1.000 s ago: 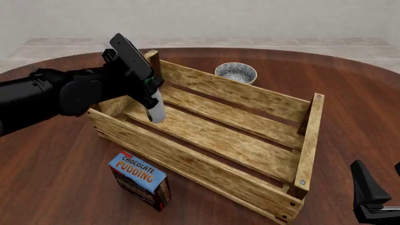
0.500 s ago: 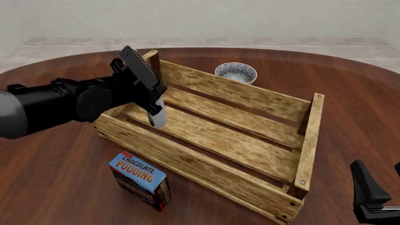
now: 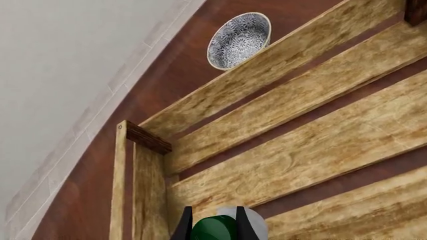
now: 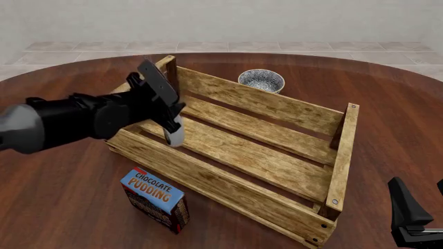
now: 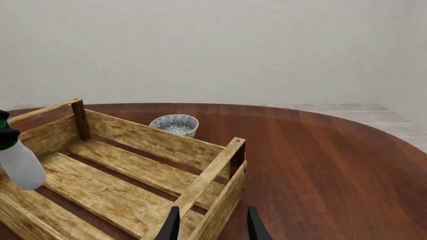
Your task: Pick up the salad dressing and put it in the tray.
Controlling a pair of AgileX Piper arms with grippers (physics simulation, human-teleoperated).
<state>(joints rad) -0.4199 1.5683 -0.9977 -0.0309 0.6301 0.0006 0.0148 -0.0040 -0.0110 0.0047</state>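
The salad dressing [image 4: 174, 135] is a pale whitish bottle with a green cap. My left gripper [image 4: 168, 117] is shut on its cap end and holds it rounded end down, over the left end of the tray [image 4: 263, 99], just above the slatted floor. In the left wrist view the green cap sits between the fingers [image 3: 181, 226], with the bottle's pale body [image 3: 258, 223] behind it and the tray [image 3: 293, 55] beyond. The right wrist view shows the bottle [image 5: 20, 164] hanging inside the tray [image 5: 153, 137]. My right gripper [image 4: 410, 215] is open and empty at the near right.
A round patterned bowl [image 4: 261, 80] stands just behind the tray's far wall. A blue-topped Chocolate Pudding box [image 4: 155, 198] stands in front of the tray's near left side. The right gripper [image 5: 212, 227] is near the tray's right end wall.
My left gripper has moved down and slightly right with the bottle, bringing it lower into the tray's left end. The right arm has not moved.
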